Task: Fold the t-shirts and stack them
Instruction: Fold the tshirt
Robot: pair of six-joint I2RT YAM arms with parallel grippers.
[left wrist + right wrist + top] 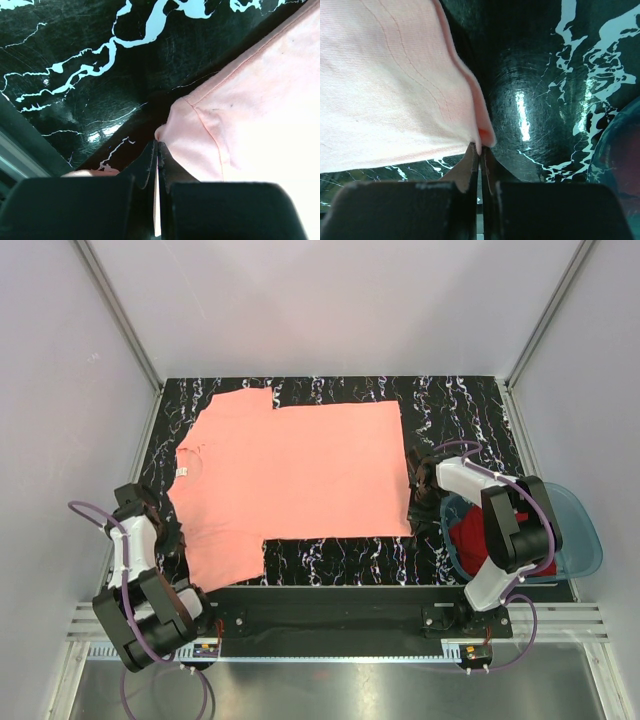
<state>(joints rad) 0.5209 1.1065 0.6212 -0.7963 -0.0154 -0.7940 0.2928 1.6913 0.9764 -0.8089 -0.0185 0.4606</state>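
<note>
We see the left gripper (157, 146) with its jaws pressed together on a fold of the salmon-pink t-shirt (300, 475); a thin strip of pink cloth shows between the two black fingers. The spot it pinches is a seamed corner at the shirt's left edge, beside the near sleeve. The right gripper (480, 148) has its jaws closed too, nipping the stitched hem at the shirt's near right corner, where the cloth curls up a little over the fingertips. From above, we find the pink shirt spread flat across the black marbled table (470, 405), neck to the left with its small white label (183, 472) showing, hem to the right, one sleeve toward the far edge and one toward the arms. Just right of the right arm sits a translucent blue basin (585, 540), and the dark red t-shirt (472, 535) lies bunched inside it, partly hidden by that arm.
</note>
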